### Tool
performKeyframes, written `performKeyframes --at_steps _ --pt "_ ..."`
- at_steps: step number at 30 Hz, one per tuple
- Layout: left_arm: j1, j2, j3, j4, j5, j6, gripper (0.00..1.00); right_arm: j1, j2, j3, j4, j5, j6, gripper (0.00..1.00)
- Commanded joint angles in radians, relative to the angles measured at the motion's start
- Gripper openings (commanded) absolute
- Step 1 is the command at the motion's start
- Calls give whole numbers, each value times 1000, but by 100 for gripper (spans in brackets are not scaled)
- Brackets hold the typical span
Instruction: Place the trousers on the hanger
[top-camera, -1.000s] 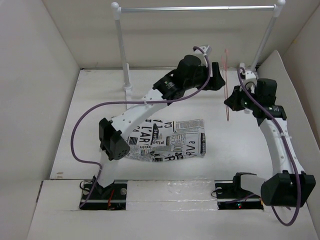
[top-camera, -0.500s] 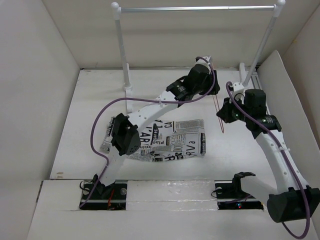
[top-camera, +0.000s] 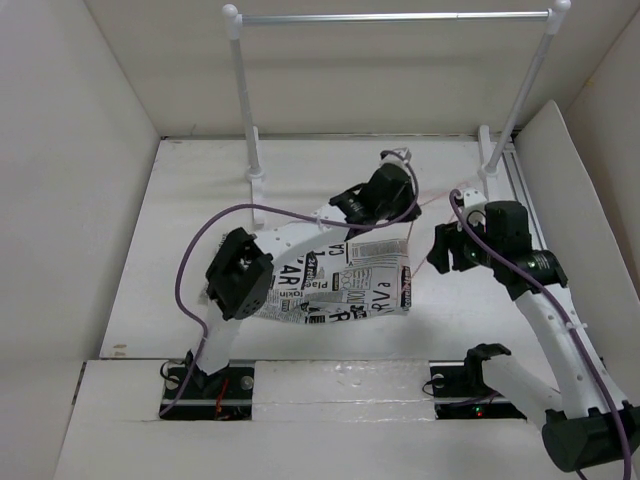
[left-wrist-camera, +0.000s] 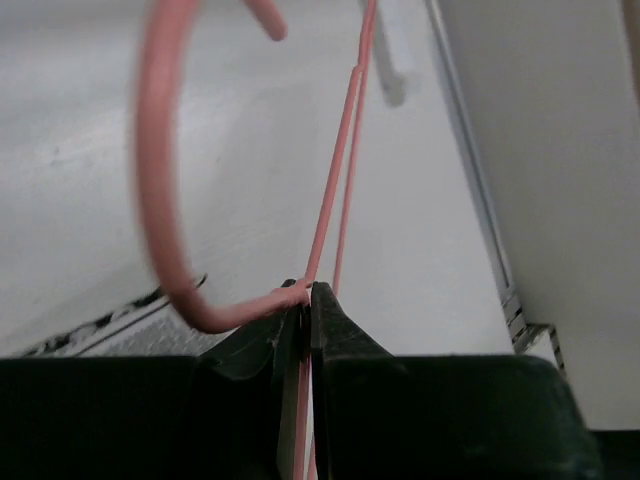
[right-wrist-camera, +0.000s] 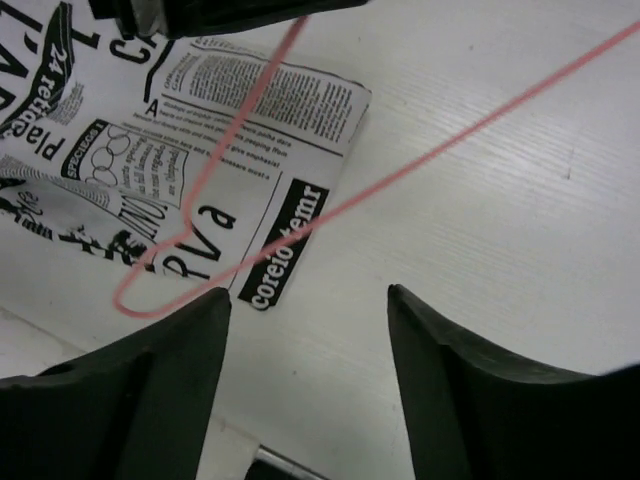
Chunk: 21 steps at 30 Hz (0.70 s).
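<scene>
The trousers (top-camera: 335, 285), white with black newsprint, lie crumpled on the table in front of the arms and also fill the upper left of the right wrist view (right-wrist-camera: 190, 130). The hanger (top-camera: 406, 285) is a thin pink wire; its lower corner (right-wrist-camera: 135, 300) hangs over the trousers' right edge. My left gripper (top-camera: 400, 205) is shut on the hanger's neck (left-wrist-camera: 308, 292) just beneath the hook (left-wrist-camera: 160, 200). My right gripper (top-camera: 440, 250) stands open beside the hanger, and its fingers (right-wrist-camera: 305, 300) hold nothing.
A rack with white posts (top-camera: 243, 110) and a silver crossbar (top-camera: 390, 17) stands at the back of the table. White walls close in left, back and right. A rail (top-camera: 515, 175) runs along the right wall.
The left gripper came down and closed on the hanger. The right gripper opened, released the hanger and moved slightly nearer.
</scene>
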Motion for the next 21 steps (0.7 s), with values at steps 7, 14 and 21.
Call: performKeyframes --at_steps 7,14,21 --pt "-48 -330 -522 408 16 -242 0 -50 -38 78 -142 -94 -79 45" --pt "-96 -293 -702 471 -94 -342 0 -61 13 -197 238 -278 5 11" --pt "-119 -201 -708 462 -202 -342 0 -51 160 -376 602 -316 146 42"
